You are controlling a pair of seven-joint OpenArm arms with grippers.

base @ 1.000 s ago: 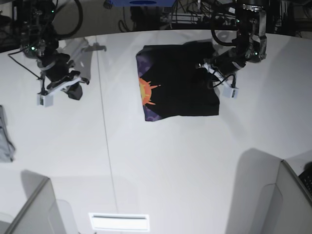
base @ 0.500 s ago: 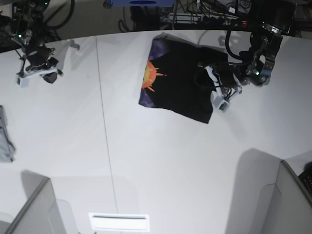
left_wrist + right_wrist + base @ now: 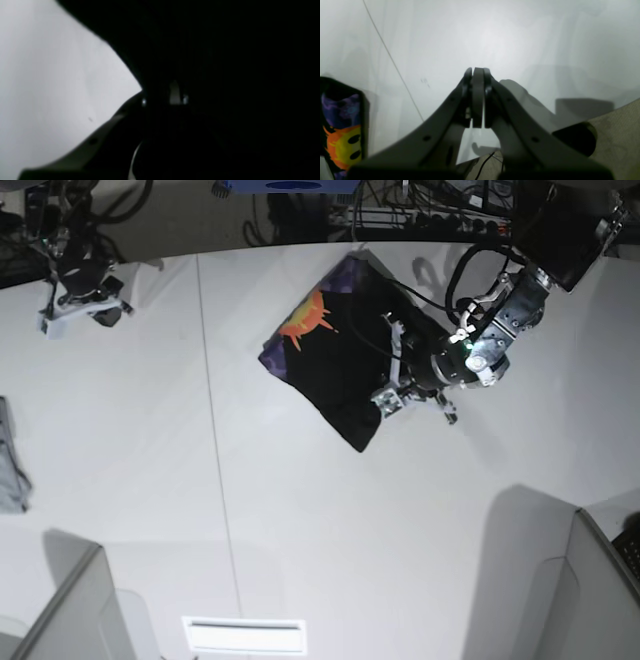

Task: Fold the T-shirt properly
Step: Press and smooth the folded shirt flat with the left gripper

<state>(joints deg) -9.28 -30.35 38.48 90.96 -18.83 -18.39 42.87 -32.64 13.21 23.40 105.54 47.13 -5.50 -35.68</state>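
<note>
At the far left of the base view, well apart from the T-shirt point(image 3: 340, 345), the right gripper point(image 3: 477, 75) has its fingers pressed together over the bench point(image 3: 300, 530). The T-shirt lies slanted on the bench, its orange sunburst and purple patches along the side facing that gripper. Over the T-shirt's other side reaches the left gripper point(image 3: 385, 398); black cloth fills much of its wrist view, and its fingers are pinching cloth.

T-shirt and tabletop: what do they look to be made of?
T-shirt: soft matte fabric, probably cotton jersey, since it drapes and creases; fibre unconfirmed.
Tabletop: smooth, white, slightly glossy, perhaps laminate, as it shows soft reflections and a thin straight seam.
</note>
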